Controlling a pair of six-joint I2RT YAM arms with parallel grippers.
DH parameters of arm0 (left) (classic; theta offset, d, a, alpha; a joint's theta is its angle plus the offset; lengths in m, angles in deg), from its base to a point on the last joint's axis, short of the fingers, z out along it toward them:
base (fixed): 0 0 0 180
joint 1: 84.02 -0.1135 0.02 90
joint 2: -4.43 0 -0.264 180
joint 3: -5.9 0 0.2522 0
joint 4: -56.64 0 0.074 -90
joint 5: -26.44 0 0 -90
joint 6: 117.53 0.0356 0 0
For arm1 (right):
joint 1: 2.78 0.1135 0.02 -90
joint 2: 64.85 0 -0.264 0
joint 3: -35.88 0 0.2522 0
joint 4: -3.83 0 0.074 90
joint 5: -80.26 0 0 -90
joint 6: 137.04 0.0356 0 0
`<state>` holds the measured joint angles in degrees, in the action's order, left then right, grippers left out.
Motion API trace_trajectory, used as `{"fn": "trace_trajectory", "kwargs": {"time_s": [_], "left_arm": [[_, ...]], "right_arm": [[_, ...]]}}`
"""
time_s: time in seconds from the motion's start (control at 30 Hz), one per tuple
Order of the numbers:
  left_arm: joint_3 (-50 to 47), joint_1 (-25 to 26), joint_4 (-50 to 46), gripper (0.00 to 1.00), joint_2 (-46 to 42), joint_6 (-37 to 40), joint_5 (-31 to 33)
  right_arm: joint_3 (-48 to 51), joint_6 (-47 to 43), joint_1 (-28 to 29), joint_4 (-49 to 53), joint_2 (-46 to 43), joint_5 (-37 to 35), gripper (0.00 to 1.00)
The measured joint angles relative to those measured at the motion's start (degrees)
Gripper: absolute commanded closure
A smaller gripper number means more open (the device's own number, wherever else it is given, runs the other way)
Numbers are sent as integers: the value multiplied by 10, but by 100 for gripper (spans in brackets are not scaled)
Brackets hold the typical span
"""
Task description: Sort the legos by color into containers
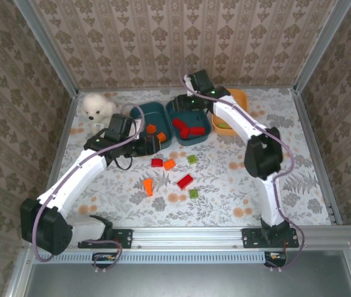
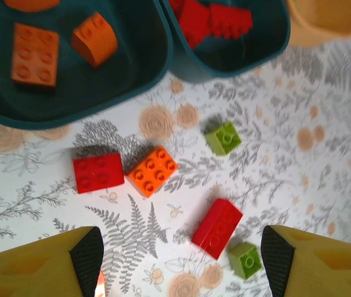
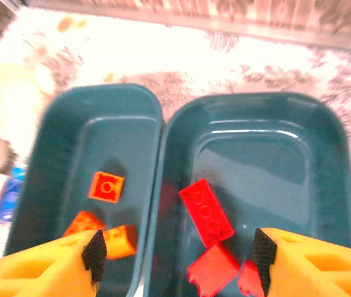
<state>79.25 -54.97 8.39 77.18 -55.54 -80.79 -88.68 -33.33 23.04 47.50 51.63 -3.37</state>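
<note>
My left gripper (image 2: 182, 257) hangs open over loose legos on the table: a red brick (image 2: 98, 172), an orange brick (image 2: 153, 170), a green one (image 2: 223, 137), a long red brick (image 2: 217, 228) and a small green one (image 2: 245, 260). An orange piece (image 1: 147, 185) lies nearer the arms. The left teal tray (image 2: 132, 74) holds orange bricks (image 2: 36, 52). Red bricks (image 3: 206, 210) lie in the right teal tray (image 3: 274, 167), with my right gripper (image 3: 178, 257) open above them and nothing gripped. The orange tray (image 1: 240, 99) holds green pieces (image 1: 225, 125).
A white plush dog (image 1: 98, 108) sits at the back left beside the left teal tray (image 1: 153, 114). Small blue and white items (image 3: 2, 198) lie left of that tray. Patterned walls close in the back and sides. The three trays stand side by side, touching.
</note>
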Motion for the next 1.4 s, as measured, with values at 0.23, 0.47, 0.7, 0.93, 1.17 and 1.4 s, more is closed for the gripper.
{"fn": "trace_trajectory", "kwargs": {"time_s": [0.23, 0.47, 0.7, 0.93, 1.17, 1.4], "left_arm": [[20, 67, -7, 30, 51, 13, 22], [20, 103, -12, 32, 55, -2, 75], [19, 114, -82, 30, 71, -22, 146], [-64, 131, -145, 22, 8, -115, 179], [-132, 141, -139, 26, 11, -219, 170], [-132, 141, -83, 46, 74, -264, 171]], "right_arm": [[305, 12, 21, -115, -301, -16, 33], [540, 20, 97, -111, -518, -17, 33], [644, 45, 144, -79, -643, -17, 33], [660, 45, 146, -70, -643, -16, 32], [660, 45, 151, -71, -607, 10, 32], [660, 43, 153, -74, -602, 43, 31]]}}
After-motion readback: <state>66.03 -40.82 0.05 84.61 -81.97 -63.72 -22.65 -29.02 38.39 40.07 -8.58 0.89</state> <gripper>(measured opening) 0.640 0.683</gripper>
